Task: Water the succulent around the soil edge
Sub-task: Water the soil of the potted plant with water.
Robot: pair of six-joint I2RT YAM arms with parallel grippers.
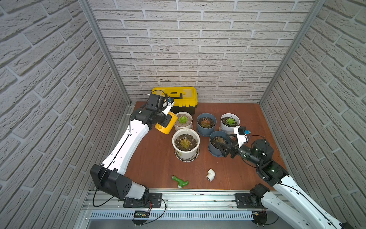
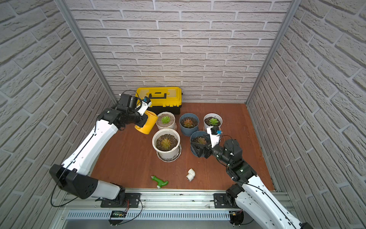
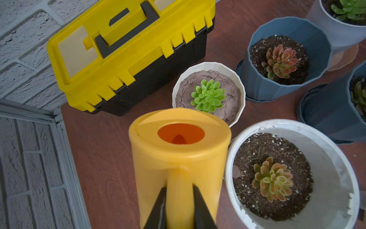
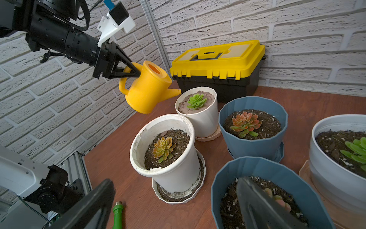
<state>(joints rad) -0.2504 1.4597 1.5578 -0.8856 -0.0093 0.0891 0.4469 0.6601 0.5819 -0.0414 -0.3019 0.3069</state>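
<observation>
A lab robot cell dressed as a garden corner: brick-pattern wall panels point(image 1: 198, 49) between aluminium posts point(image 1: 106, 53), a wooden worktop point(image 1: 154, 162) with a metal rail point(image 1: 198, 199) along its near edge (arm bases point(image 1: 141, 201) bolted there), potted succulents point(image 1: 185, 142), a yellow toolbox point(image 1: 184, 95).

Toolbox point(image 1: 186, 95) stands against the rear wall. Watering can point(image 1: 167, 126) hangs just before its left end, spout apparently at the rim of the nearest pot point(image 1: 185, 126). Elbow fitting point(image 1: 211, 174) and hose fitting point(image 1: 180, 181) lie well before the toolbox.

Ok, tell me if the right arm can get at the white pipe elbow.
Probably yes: the white pipe elbow lies alone on open table, and the right gripper is open.
</observation>
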